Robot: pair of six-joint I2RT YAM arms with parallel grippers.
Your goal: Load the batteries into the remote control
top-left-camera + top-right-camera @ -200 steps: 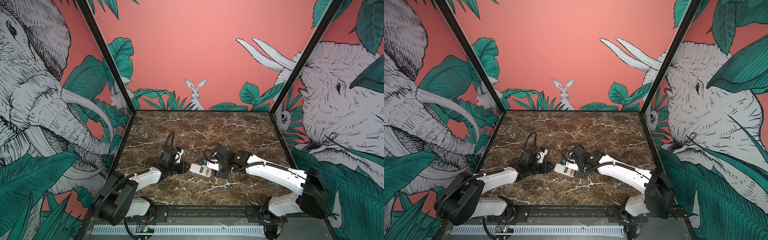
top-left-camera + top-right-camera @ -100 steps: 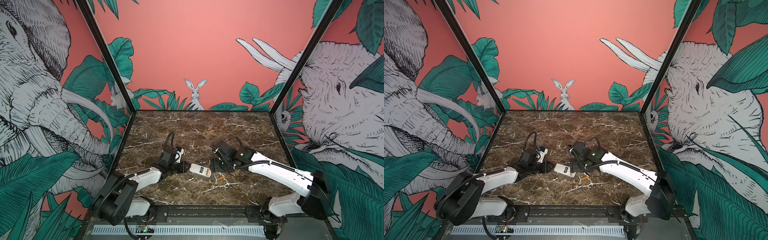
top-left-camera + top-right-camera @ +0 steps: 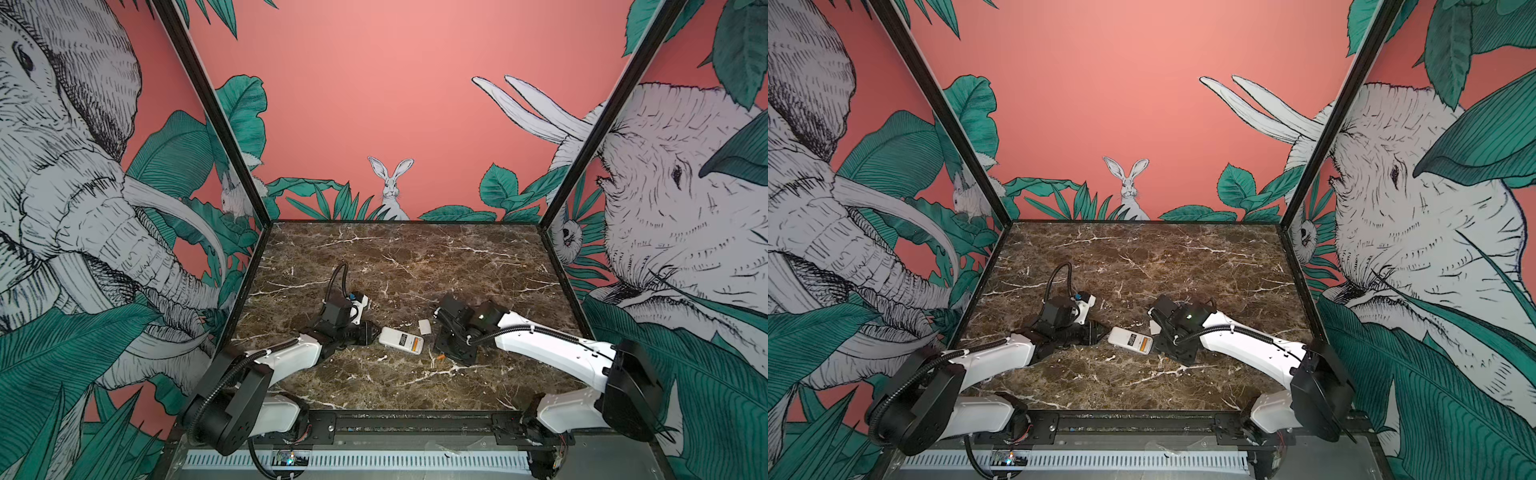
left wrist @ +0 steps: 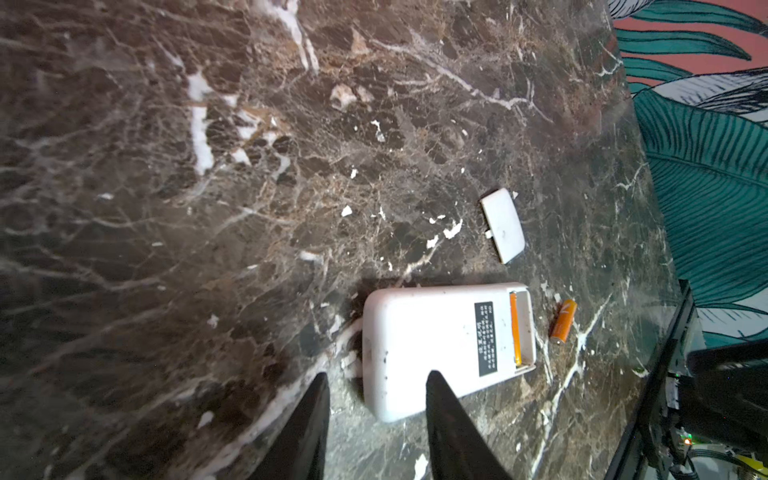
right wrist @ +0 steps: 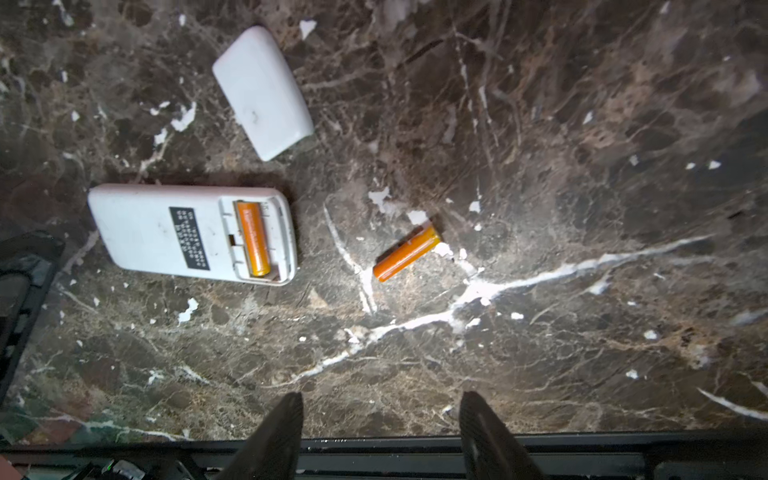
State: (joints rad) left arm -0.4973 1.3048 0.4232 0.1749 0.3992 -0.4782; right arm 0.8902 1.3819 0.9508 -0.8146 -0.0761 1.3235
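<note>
The remote control [image 5: 166, 232] lies back-up on the marble table, its dark label showing and its battery compartment uncovered. One of the batteries [image 5: 253, 239] sits in that compartment. The other battery [image 5: 406, 252] lies loose on the table just beyond the remote's open end, also seen in the left wrist view [image 4: 563, 321]. In both top views my left gripper [image 3: 368, 332] is at the remote's [image 3: 401, 340] closed end. It is open, one fingertip [image 4: 432, 380] over the remote's back, a corner of the remote [image 4: 436, 345] between the jaws. My right gripper [image 5: 380, 405] hangs open and empty above bare table near the loose battery.
The white compartment cover [image 5: 262, 91] lies on the table a little behind the remote, also visible in a top view [image 3: 424, 326]. A black rail [image 5: 415, 453] runs along the table's front edge under my right gripper. Painted walls close in the table's other sides.
My right gripper has pulled back from the remote's open end to the right, toward the front edge. The loose battery has come into sight beside the remote. The left arm has stayed put.
</note>
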